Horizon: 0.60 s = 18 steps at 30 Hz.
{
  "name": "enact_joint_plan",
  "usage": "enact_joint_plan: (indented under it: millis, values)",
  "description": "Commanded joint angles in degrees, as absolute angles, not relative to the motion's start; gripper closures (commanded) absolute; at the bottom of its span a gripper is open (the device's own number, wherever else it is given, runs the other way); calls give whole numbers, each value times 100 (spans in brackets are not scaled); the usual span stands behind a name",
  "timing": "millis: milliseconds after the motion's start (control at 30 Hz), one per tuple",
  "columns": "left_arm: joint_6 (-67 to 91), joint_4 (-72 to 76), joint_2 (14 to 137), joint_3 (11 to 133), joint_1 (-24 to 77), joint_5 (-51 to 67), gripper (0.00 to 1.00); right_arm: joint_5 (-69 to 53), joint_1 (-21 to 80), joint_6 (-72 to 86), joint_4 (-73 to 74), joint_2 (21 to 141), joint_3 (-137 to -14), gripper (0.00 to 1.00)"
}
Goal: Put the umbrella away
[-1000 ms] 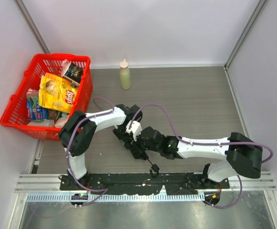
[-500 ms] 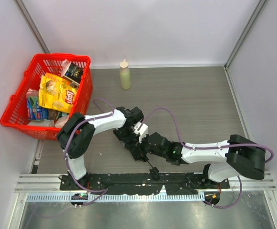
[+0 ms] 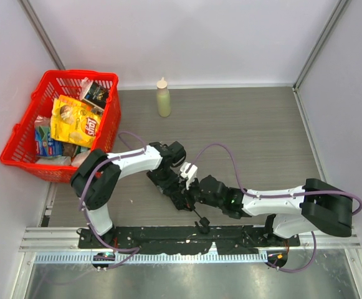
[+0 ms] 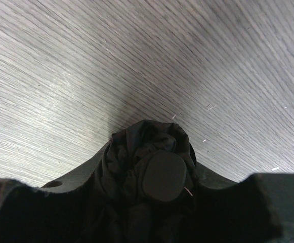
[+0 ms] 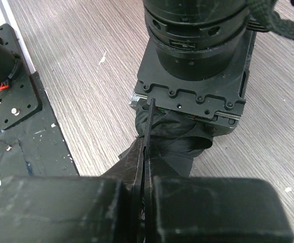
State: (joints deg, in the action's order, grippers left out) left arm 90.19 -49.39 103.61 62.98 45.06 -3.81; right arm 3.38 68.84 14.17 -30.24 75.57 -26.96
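Black fabric compact umbrella (image 4: 131, 154): left tool (image 3: 168, 179) clamped round canopy (image 5: 182, 144), right tool (image 5: 145, 185) pinching shaft (image 5: 148, 126); collapsing step, judged; next needs straight push along shaft

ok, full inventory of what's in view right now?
black fabric compact umbrella: 1, black, front centre of table, held between both tools
red plastic basket: 1, red, left rear of table
yellow chip bag: 1, yellow, in basket
dark snack packet: 1, dark, in basket
blue packet: 1, blue, in basket
pale squeeze bottle: 1, pale green, upright, rear centre
grey wood-grain table: 1, grey
black mounting rail: 1, black, near edge
left tool: 1, black, shut on umbrella's fabric end
right tool: 1, black, shut on umbrella's thin shaft
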Motion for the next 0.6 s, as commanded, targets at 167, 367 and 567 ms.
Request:
enact_joint_plan:
  millis: [167, 367, 567]
  values:
    - [9975, -3419, 11320, 6021, 4386, -1248, 100, -1485, 7559, 1248, -2180, 7383, -3559, 92]
    - [9940, -3349, 11241, 5977, 4359, -1266, 100, -1687, 7515, 2116, -3170, 7523, -3271, 88]
    - [9844, -3349, 11268, 5994, 4342, -1345, 100, -1688, 7278, 2776, -4016, 7497, -2734, 98]
